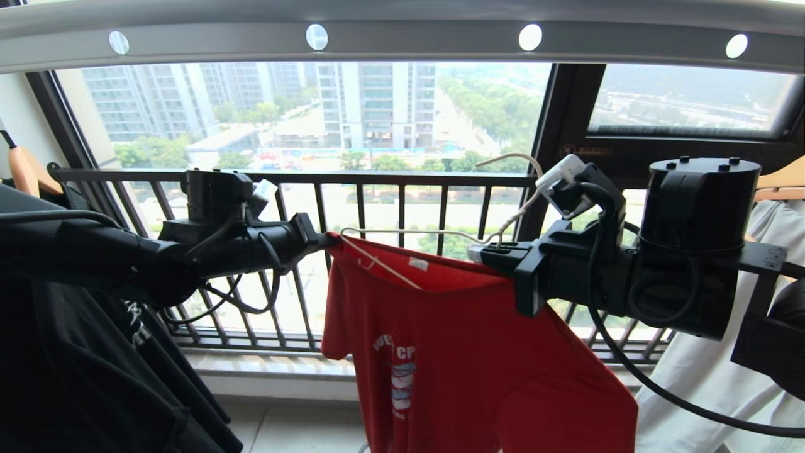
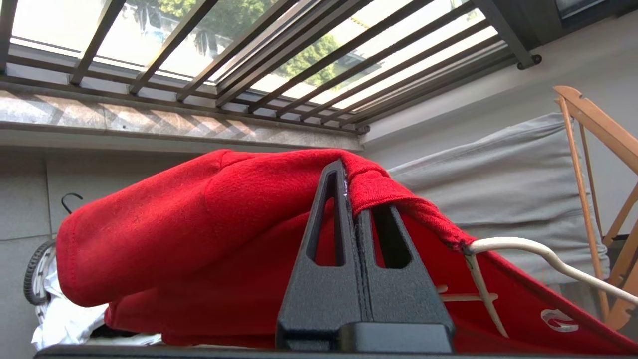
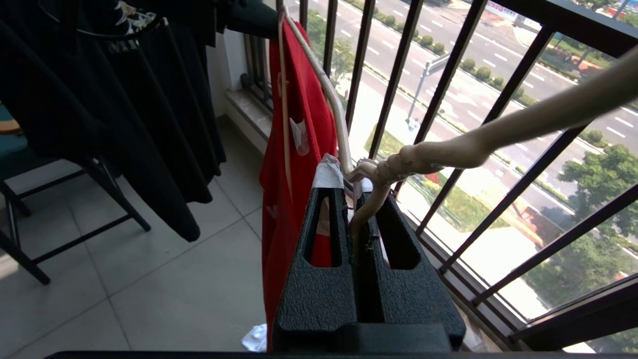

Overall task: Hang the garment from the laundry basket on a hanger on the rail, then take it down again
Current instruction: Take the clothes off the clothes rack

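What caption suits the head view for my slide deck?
Below the rail, left hand pinches the red T-shirt; right hand grips its white wire hanger.

Partial white print "WE… C…" on red tee [image 1: 453, 352] chest.

Red T-shirt [image 1: 465, 352] with white-and-blue chest print, white wire hanger [image 1: 440, 236], black railing [image 1: 352, 179]

Pale tiled floor [image 3: 149, 279], black chair legs [image 3: 94, 209].
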